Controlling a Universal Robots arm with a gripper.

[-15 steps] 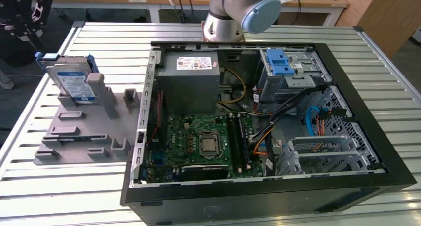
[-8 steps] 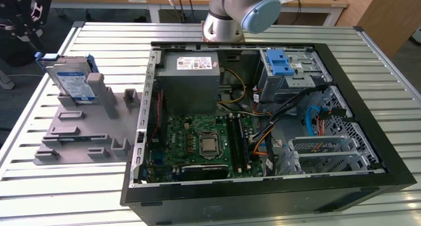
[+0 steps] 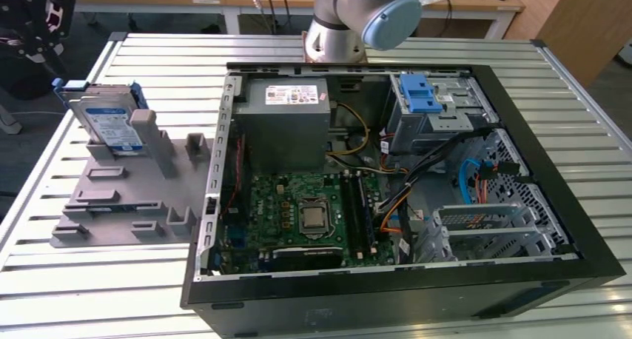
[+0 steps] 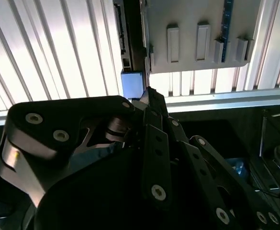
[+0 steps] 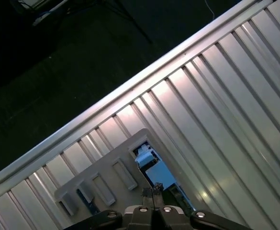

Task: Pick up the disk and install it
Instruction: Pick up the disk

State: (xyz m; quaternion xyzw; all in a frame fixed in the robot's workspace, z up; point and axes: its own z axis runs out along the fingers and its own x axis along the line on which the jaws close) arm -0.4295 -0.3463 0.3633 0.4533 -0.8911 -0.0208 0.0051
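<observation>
The disk [image 3: 111, 124] stands on edge in a slot of the grey fixture [image 3: 129, 198], at the exterior view's left; its white-and-blue label faces the camera and a blue rail runs round its edges. Both wrist views look down on it from above: the disk [image 5: 151, 167] shows its top edge and the disk [image 4: 130, 72] shows a blue rail end. My gripper [image 4: 151, 92] [image 5: 153, 192] hangs above it, apart from it. Its fingertips meet and hold nothing.
An open computer case [image 3: 553, 280] lies on the slatted metal table [image 3: 168, 50], to the right of the fixture. It holds a green motherboard [image 3: 296, 206], a grey power supply [image 3: 286, 113] and a drive bay with a blue latch [image 3: 422, 95]. The table edge [image 5: 130, 91] is close, with dark floor beyond it.
</observation>
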